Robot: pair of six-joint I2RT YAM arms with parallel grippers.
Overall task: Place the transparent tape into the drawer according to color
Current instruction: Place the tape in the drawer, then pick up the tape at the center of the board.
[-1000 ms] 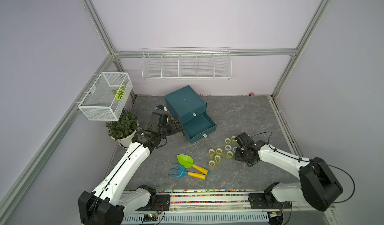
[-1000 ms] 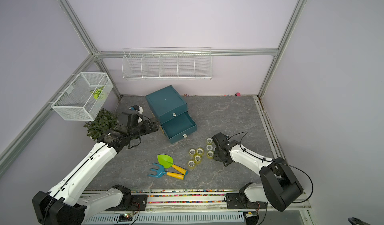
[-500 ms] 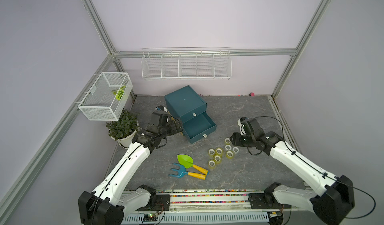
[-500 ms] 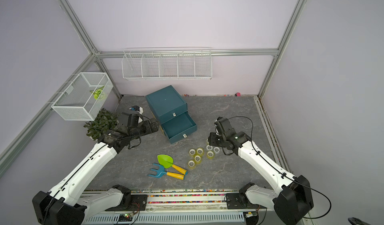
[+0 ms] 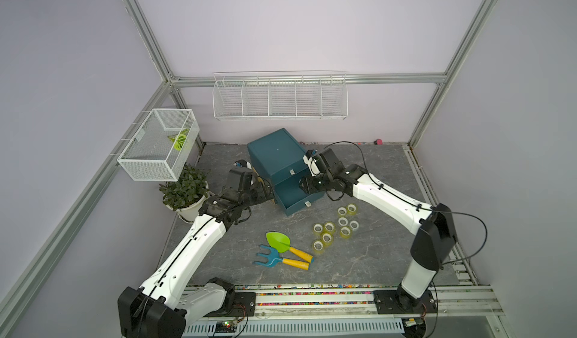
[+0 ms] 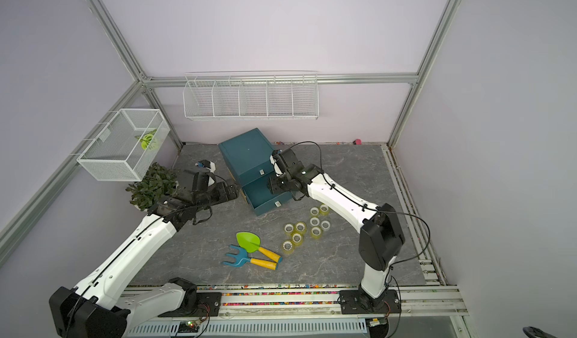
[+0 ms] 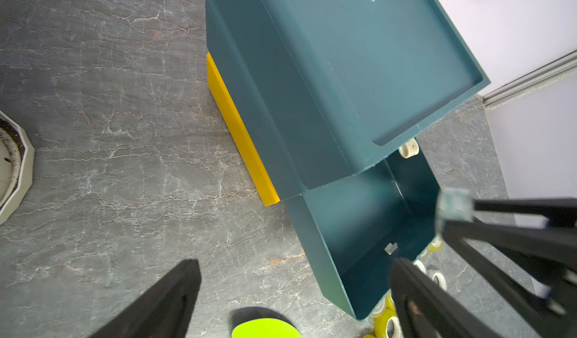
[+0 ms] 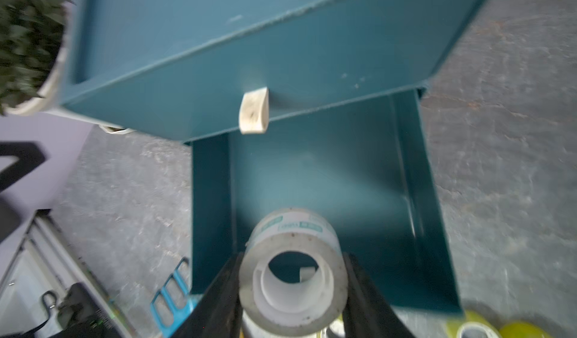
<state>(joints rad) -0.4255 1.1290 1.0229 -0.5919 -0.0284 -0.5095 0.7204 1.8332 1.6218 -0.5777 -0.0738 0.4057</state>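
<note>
Tabletop [image 5: 374, 171]: grey, marble-veined, fenced by a metal frame and lilac walls.

Wire rack [image 5: 280, 96]: white, five bays, hung on the back wall.

Left arm [image 5: 199, 242]: white and black, reaching to the left side of the drawer cabinet [image 5: 274, 155]. Its jaws are spread wide with nothing between them.

Right arm [image 5: 390, 202]: reaching in from the opposite side, its wrist over the cabinet's front.

Wire basket [image 5: 156, 146]: white mesh, on the left rail, a green leafy item inside.

Drawer cabinet: teal, two drawers. Upper one shut, with a whitish knob [image 8: 253, 110]. Lower drawer [image 5: 293, 196] pulled out (no rolls in the part I can see).

Potted plant [image 5: 184, 189]: dark leaves, white pot, below the basket.

Toy shovel [image 5: 278, 242] and blue rake [image 5: 268, 258]: yellow handles, lying side by side near the front.

Loose tape rolls [image 5: 328, 227]: a cluster, mostly yellow-green, on the tabletop just beside the open drawer.

Clear-whitish tape roll [image 8: 293, 277]: white core, clamped between the right arm's jaws, directly above the lower drawer.
</note>
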